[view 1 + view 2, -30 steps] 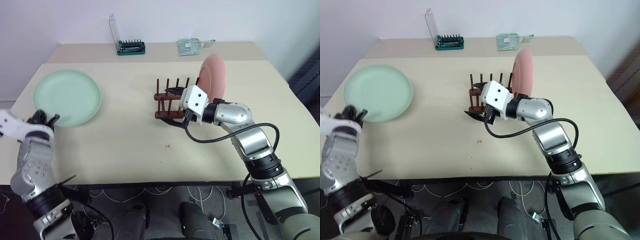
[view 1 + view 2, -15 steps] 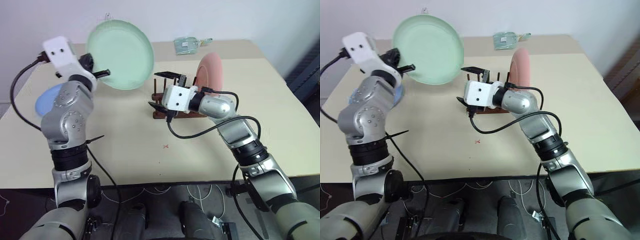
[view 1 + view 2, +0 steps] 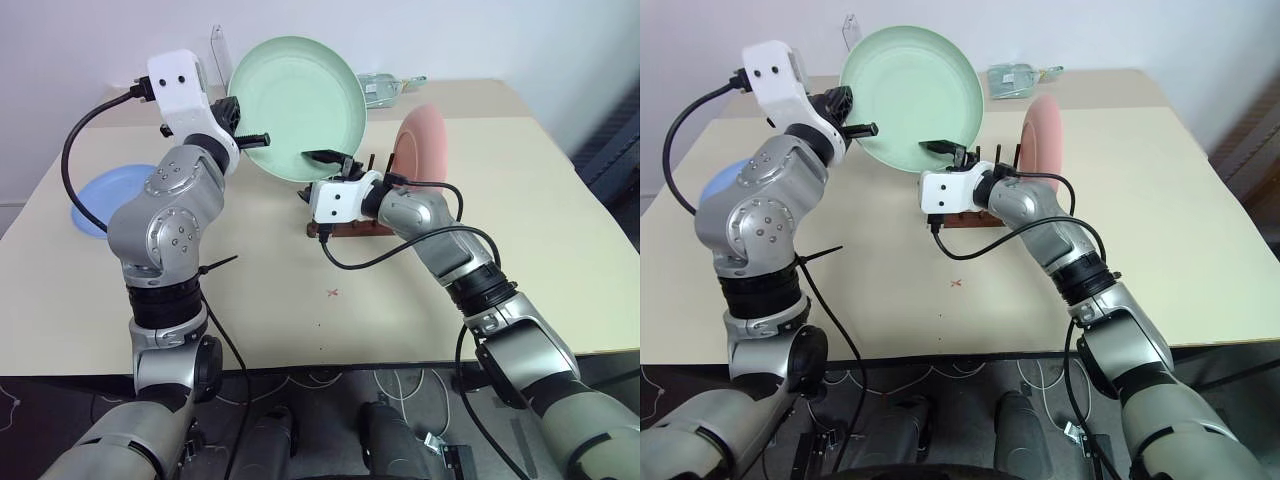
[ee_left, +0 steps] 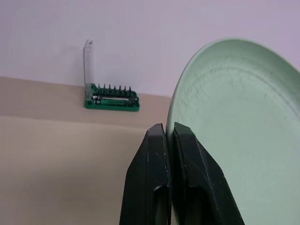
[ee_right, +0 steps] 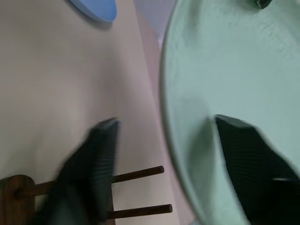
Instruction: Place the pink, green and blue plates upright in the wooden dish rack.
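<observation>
Handing over the green plate: left gripper clamped on rim, right gripper agape astride it; next, close, then slot into wooden dish rack

counter: beige, two joined tops
left edge: blue plate
middle: rack, pink plate standing in it
back: green holder, packet

The round light blue plate lies partly hidden behind the left arm. The dark reddish-brown wooden peg rack is largely covered by the right gripper and its white wrist housing. The round pale mint green plate is cut off by the left wrist view's edge. The right gripper's fingers appear blurred.
</observation>
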